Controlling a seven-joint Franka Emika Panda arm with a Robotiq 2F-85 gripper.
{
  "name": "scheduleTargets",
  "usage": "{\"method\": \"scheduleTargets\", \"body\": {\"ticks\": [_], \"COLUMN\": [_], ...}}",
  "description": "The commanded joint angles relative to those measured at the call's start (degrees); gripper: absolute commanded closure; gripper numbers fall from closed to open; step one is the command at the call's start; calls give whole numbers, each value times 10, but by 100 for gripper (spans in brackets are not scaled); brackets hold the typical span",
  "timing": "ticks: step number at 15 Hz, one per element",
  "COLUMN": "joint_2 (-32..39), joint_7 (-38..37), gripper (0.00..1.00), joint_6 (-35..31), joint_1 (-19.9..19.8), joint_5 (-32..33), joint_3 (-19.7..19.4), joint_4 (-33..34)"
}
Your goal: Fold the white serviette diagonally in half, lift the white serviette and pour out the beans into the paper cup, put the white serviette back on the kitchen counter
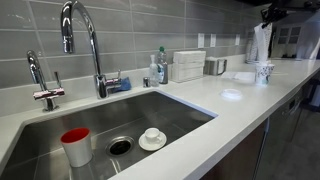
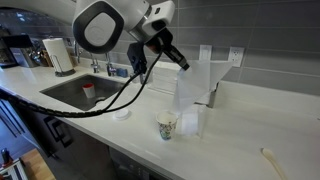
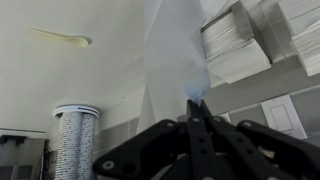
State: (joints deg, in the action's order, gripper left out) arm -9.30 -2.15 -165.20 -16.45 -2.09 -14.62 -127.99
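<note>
End effector (image 2: 186,65) clamped shut on thin white paper serviette (image 2: 191,92), hung just above blue-patterned white paper cup (image 2: 167,125) on glossy white surface (image 2: 250,115): likely chute for beans.

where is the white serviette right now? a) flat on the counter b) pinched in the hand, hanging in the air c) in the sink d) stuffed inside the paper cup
b, the shut hand pinches the white serviette, which hangs clear of the kitchen counter near the paper cup
</note>
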Motion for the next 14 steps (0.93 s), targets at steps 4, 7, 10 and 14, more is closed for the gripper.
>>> {"method": "scheduleTargets", "body": {"ticks": [4, 7, 10, 14], "joint_2": [-47, -64, -81, -105], "joint_7": [-11, -19, -25, -12], "gripper": [100, 100, 100, 100], "joint_6": [-43, -63, -78, -95], "joint_1": [-15, -31, -48, -49], "joint_5": [54, 85, 106, 109], "joint_3": [18, 32, 44, 50], "joint_4": [-60, -80, -98, -126]}}
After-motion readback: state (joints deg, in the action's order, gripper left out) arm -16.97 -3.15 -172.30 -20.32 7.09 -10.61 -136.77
